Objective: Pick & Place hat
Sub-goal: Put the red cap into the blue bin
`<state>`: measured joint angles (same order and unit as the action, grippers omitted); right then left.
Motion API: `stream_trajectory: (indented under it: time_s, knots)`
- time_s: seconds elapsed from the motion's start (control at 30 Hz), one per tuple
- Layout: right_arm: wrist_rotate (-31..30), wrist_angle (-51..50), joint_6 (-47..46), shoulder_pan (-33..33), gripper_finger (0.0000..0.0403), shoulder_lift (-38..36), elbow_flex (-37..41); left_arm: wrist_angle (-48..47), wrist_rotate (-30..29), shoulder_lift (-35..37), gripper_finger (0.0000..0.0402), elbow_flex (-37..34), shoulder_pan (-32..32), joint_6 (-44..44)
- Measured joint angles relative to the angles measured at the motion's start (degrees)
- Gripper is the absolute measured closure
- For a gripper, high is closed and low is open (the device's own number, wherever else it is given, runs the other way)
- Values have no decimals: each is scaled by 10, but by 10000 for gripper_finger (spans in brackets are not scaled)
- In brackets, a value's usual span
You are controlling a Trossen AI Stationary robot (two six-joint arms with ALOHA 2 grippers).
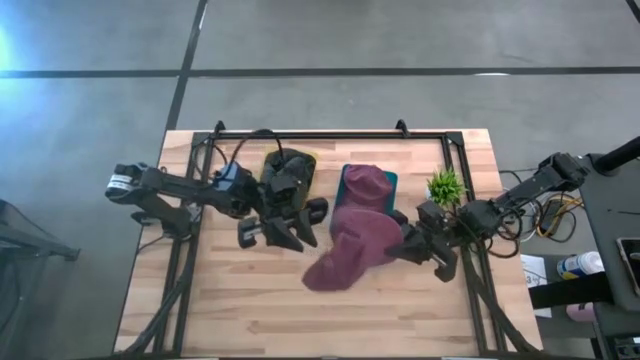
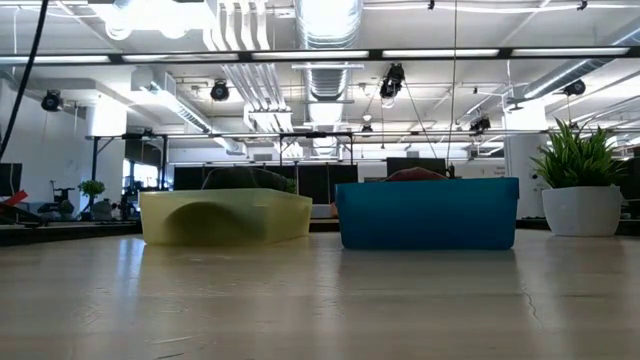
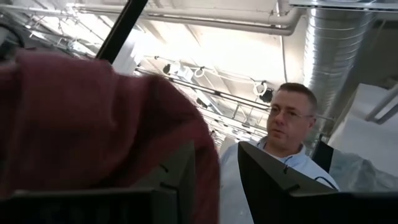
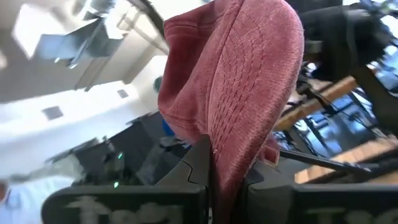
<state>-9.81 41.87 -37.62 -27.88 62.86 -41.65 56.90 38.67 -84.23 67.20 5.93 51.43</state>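
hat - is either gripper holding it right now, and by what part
The right gripper is shut on the maroon hat, pinching a fold of fabric at its edge. The left gripper has the hat's cloth beside its fingers; a grip there cannot be told.

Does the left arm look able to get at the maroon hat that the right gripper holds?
Probably yes. The left gripper hangs close beside the maroon hat with nothing between them, and its jaws stand apart. The right gripper, shut on the hat's other side, leaves this side free.
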Motion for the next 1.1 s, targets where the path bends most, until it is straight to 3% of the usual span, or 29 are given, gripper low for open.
stream_trajectory:
  time_s: [0.23, 0.43, 0.53, 0.67, 0.77, 1.1]
  knots:
    - [38, -16, 36, -1, 391, -26, 0, -1, 40, 33, 284, 0, -9, 8]
    - [-17, -123, 4, -1, 391, -56, 2, -74, 35, 69, 284, 0, -10, 1]
    - [-26, -122, 4, -1, 391, -68, 2, -228, -3, 95, 284, 0, -14, -80]
    - [-55, -134, 5, -1, 391, -82, 2, -410, -148, 120, 284, 0, -14, -165]
    - [-68, -141, 4, -1, 391, -83, 3, -421, -197, 124, 284, 0, -14, -158]
    - [-69, -147, 1, -1, 391, -82, 3, -395, -197, 145, 284, 0, -14, -125]
